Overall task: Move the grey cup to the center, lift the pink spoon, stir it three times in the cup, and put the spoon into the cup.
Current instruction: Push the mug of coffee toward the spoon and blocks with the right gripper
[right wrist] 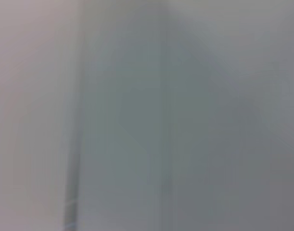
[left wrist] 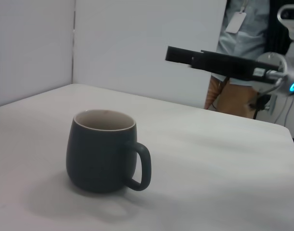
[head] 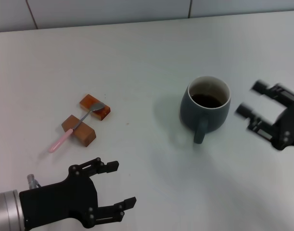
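The grey cup point(head: 205, 108) stands upright right of the table's middle, handle toward me, dark liquid inside. It also shows in the left wrist view point(left wrist: 103, 151). The pink spoon point(head: 73, 130) lies across two brown wooden blocks at the left, its bowl on the far block. My right gripper point(head: 249, 101) is open and empty, just right of the cup and apart from it; it also shows in the left wrist view point(left wrist: 185, 57). My left gripper point(head: 122, 185) is open and empty at the near left, below the spoon. The right wrist view shows only a blur.
The two wooden blocks point(head: 79, 129) point(head: 95, 106) sit on the white table point(head: 147, 57). A wall edge runs along the far side. A person point(left wrist: 243, 48) stands beyond the table in the left wrist view.
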Controlling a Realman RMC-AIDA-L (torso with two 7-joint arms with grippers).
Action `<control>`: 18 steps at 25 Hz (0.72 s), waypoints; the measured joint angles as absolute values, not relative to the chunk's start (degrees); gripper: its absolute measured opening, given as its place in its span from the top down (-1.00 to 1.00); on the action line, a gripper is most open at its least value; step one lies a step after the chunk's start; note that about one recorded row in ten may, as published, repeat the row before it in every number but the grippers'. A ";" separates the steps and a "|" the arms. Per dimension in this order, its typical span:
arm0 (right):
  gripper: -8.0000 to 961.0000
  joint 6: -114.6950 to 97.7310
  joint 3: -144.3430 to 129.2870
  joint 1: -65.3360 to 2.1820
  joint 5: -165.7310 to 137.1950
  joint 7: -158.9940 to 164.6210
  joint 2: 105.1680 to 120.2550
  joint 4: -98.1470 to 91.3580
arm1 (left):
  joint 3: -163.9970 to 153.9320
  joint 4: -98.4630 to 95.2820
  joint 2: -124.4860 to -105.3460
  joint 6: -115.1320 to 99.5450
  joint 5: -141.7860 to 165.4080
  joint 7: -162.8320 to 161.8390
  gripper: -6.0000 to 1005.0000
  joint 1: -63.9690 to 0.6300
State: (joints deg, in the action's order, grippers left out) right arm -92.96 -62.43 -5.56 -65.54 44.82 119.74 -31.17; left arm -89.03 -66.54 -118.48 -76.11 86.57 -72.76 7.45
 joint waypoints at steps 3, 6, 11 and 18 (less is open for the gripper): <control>-0.42 -92.31 -62.44 -8.30 -50.48 28.01 119.85 -16.08 | -89.35 -66.53 -118.49 -76.05 86.56 -72.74 -0.66 7.05; -0.27 -91.96 -62.45 -11.89 -41.71 18.91 119.88 -6.34 | -89.39 -66.53 -118.53 -76.03 86.56 -72.73 -0.66 6.84; -0.02 -88.67 -62.41 -21.06 -25.76 7.09 119.89 11.08 | -89.90 -66.56 -118.55 -76.06 86.54 -72.70 -0.65 6.59; 0.53 -84.60 -62.39 -23.88 -28.04 8.44 119.88 11.32 | -90.17 -66.93 -118.56 -76.11 86.45 -72.68 -0.65 6.59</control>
